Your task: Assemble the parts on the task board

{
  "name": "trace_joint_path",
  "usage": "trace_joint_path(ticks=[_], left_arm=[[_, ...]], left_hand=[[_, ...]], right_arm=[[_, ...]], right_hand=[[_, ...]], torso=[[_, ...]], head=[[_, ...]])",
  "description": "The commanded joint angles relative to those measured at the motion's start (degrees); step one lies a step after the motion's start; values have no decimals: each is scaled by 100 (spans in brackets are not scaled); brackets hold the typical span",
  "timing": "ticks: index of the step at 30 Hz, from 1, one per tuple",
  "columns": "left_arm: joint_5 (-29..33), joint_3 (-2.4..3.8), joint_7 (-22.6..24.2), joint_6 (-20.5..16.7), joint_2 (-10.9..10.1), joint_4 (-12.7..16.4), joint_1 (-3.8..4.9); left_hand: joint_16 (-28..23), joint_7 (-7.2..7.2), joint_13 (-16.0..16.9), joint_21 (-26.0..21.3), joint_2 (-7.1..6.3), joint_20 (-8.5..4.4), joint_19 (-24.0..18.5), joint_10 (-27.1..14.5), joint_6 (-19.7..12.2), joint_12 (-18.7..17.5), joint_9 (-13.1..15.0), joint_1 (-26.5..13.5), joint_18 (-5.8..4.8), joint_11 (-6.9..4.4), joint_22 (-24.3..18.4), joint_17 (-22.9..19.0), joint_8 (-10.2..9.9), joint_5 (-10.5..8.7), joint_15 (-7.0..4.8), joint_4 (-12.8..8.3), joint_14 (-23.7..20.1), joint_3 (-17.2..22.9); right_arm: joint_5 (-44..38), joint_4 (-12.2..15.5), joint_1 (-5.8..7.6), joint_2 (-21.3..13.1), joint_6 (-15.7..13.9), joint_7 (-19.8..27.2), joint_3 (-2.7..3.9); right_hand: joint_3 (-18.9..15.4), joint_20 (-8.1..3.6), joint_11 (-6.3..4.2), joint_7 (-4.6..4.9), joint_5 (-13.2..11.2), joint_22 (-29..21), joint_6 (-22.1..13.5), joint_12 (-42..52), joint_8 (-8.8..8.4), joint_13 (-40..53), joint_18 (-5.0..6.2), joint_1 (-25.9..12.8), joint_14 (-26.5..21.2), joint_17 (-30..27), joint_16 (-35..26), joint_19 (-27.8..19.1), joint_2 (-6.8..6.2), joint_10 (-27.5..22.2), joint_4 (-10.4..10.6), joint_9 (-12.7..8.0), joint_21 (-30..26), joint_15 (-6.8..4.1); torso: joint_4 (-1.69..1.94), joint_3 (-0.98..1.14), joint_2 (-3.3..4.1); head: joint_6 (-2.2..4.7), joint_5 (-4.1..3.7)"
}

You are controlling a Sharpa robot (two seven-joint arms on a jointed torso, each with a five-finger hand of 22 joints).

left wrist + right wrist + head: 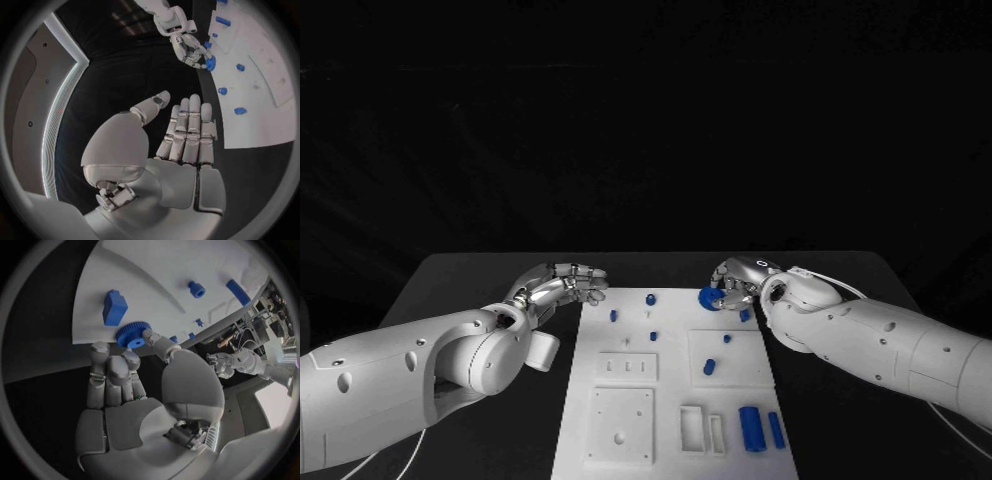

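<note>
The white task board (733, 375) lies lengthwise in the middle of the black table. My right hand (744, 280) is at the board's far right corner and has thumb and fingers around a blue toothed gear (711, 298), not yet closed on it. In the right wrist view the gear (132, 334) sits at the fingertips (127, 356), just over the board's edge, beside a blue block (114, 306). My left hand (570, 284) hovers off the board's far left corner, holding nothing. Its fingers (189, 131) lie straight and side by side over the dark table.
Several small blue pegs stand on the board's far half, such as one (651, 298) near the far edge and another (708, 366) mid-board. Two blue bars (751, 428) lie at the near right. White recessed plates (622, 425) fill the near left.
</note>
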Motion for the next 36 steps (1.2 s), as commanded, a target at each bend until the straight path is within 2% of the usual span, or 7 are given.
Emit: trace_joint_path(ticks=[1,8,11,16,21,30,36], left_arm=[[8,4,50,78,12,9,7],[8,4,42,77,13,11,7],[8,4,39,69,12,13,7],[8,4,38,67,13,15,7],[8,4,37,52,7,17,7],[8,4,30,41,2,30,7],[8,4,24,36,-9,36,7]], left_hand=[[-29,25,-4,32,-9,8,-48,2,-4,-33,6,-27,98,21,-6,8,-35,-21,3,-26,-26,-3],[-31,25,-4,33,-10,8,-50,0,-5,-35,7,-26,98,22,-7,9,-37,-21,3,-27,-26,-2],[-31,26,-5,33,-10,8,-51,-1,-6,-37,7,-25,98,22,-7,10,-38,-21,3,-27,-26,-2],[-32,26,-5,34,-9,8,-52,-1,-7,-38,8,-24,98,23,-8,11,-39,-21,3,-28,-26,-1],[-32,27,-5,36,-8,8,-52,-1,-7,-39,9,-23,98,23,-8,12,-40,-20,3,-28,-25,0],[-32,27,-5,36,-7,7,-52,0,-7,-39,9,-22,98,23,-9,13,-40,-19,2,-28,-24,0],[-32,27,-4,38,-6,8,-53,1,-6,-39,10,-22,98,23,-9,14,-41,-19,2,-27,-22,1]], right_arm=[[6,-40,-43,22,310,23,-29],[-42,-93,-54,45,471,-30,-74],[-219,-91,-56,58,489,-79,-133],[-437,-54,-71,66,459,-139,-190],[-686,11,-78,48,356,-194,-208],[-960,74,-81,27,400,-259,-286],[-835,104,-86,-1,487,-253,-306]], right_hand=[[14,-16,-5,17,-13,130,72,22,25,-1,273,-54,-32,11,26,-13,31,-26,10,-9,39,4],[19,-20,-8,14,4,130,72,29,24,1,272,-46,-32,21,25,-20,43,-26,-7,-10,51,1],[14,-20,-8,14,21,130,68,42,22,7,273,-51,-32,29,25,-24,42,-19,-17,-11,61,2],[32,-21,-26,-7,297,126,132,136,56,50,273,-65,-27,71,23,-37,70,44,-49,0,112,-13],[133,-19,-56,-36,807,119,214,187,95,61,273,-70,-16,117,8,-47,109,85,-56,16,164,-42],[202,-19,-67,-50,890,116,269,220,122,72,273,-51,-9,135,3,-48,94,121,-63,26,180,-52],[271,-11,-71,-54,1240,112,281,228,119,60,273,-137,3,172,-10,-48,68,135,-11,24,214,-56]], torso=[[0,-1,1],[-2,-1,1],[-1,0,-3],[-2,3,-1],[-4,2,-3],[-6,0,-3],[-2,-1,-2]], head=[[-3,1],[-7,-9],[-10,-13],[-15,-20],[-14,-28],[-10,-53],[-7,-65]])
